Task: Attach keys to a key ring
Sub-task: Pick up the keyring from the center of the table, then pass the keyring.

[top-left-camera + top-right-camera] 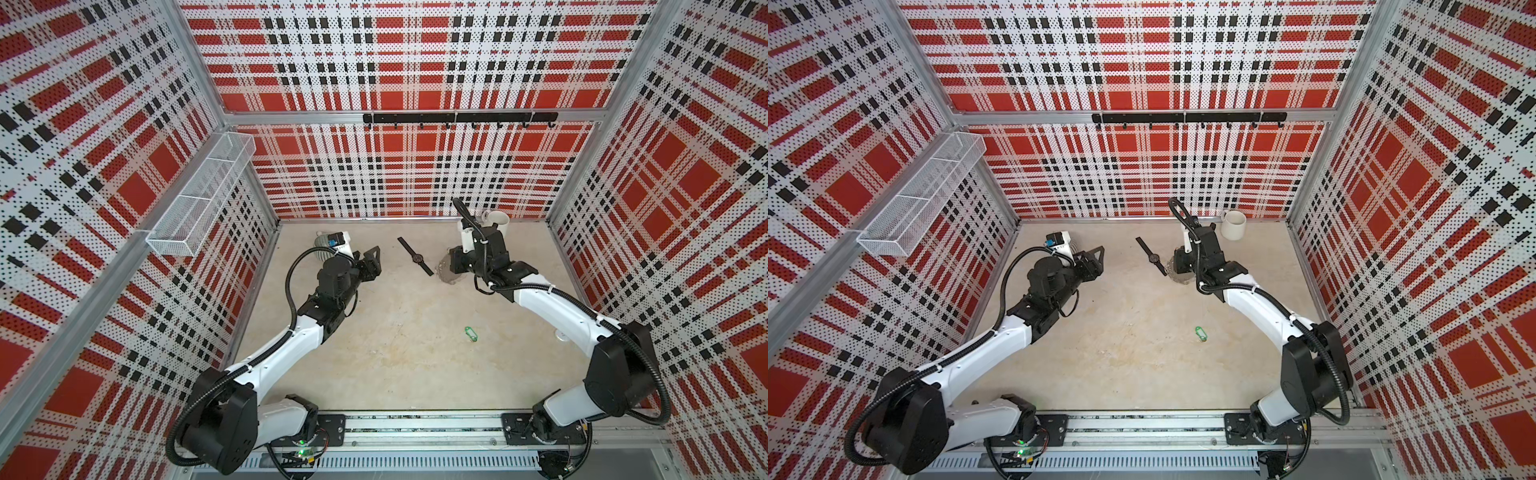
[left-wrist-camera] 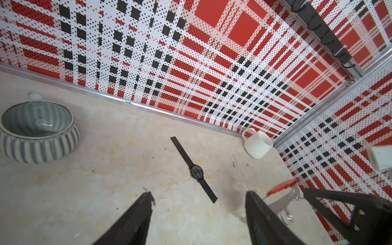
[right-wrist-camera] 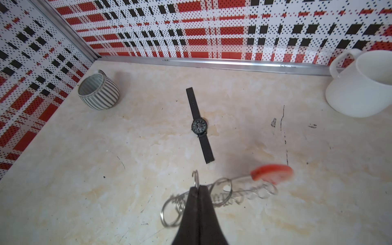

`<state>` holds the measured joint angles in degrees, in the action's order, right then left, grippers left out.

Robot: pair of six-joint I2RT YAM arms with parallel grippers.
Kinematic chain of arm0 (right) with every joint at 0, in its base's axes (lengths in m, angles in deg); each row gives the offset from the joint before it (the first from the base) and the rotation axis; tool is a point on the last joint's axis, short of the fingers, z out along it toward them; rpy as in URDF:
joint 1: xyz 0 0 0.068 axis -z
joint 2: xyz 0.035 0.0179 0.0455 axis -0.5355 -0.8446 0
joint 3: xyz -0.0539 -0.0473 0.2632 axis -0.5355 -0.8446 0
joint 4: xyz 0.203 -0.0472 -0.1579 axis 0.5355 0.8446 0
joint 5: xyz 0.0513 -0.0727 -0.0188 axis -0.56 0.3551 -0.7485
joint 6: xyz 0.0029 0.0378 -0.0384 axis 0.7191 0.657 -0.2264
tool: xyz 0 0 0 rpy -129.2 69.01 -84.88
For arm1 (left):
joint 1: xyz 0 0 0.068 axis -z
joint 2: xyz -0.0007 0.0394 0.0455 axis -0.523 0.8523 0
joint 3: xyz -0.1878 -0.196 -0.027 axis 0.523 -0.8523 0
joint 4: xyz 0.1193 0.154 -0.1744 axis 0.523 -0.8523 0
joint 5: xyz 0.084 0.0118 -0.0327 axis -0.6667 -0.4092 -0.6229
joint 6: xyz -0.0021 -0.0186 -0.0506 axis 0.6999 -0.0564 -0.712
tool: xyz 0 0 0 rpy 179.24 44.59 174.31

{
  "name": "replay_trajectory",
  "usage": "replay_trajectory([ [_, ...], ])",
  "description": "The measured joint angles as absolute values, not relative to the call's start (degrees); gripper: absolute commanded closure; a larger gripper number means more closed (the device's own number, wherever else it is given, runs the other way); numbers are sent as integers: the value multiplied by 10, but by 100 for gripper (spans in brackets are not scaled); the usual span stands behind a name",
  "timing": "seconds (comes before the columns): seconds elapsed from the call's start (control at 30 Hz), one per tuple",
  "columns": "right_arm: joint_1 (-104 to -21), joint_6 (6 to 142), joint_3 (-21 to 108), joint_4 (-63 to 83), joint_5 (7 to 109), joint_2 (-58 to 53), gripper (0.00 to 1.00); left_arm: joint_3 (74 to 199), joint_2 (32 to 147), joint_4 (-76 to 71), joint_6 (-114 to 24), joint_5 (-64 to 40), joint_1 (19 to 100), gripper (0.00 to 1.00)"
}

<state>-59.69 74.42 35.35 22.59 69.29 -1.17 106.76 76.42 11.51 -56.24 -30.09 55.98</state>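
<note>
— While my right claw (image 3: 199,187) is pressed together on a thin wire of the key ring (image 3: 233,197), my left claw (image 2: 199,196) stands apart and holds nothing.

— How does the ring look?

— It is a flat dark-grey oval loop with one red arc and many small silver rings along its edge. In my right wrist view it is blurred, so I cannot count these rings. In both top views my right wrist covers most of it. Only a grey curved piece shows, just beside the black wristwatch (image 1: 417,257). I cannot tell if its lower edge touches the tabletop (image 1: 395,365).

— And the key?

— The green key tag (image 1: 471,333) lies flat on the beige, marble-like tabletop, well apart from both claws and near my right forearm. It is translucent plastic, oblong with rounded ends. Its metal ring is too small to make out.

— What else is there?

— A ribbed bowl (image 2: 38,131), striped grey and white and shiny inside, and a smooth white mug (image 2: 257,144), both near the back wall. The wristwatch has a matte strap, laid out straight, and a round dark face. In my left wrist view my own finger cuts off part of the key ring.
</note>
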Motion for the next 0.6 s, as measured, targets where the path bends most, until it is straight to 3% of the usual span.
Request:
replay_trajectory([
  [0.6, -596, 709, 413, 236, 473, -6, 100, 1096, 759, 119, -487, -127, 599, 29],
])
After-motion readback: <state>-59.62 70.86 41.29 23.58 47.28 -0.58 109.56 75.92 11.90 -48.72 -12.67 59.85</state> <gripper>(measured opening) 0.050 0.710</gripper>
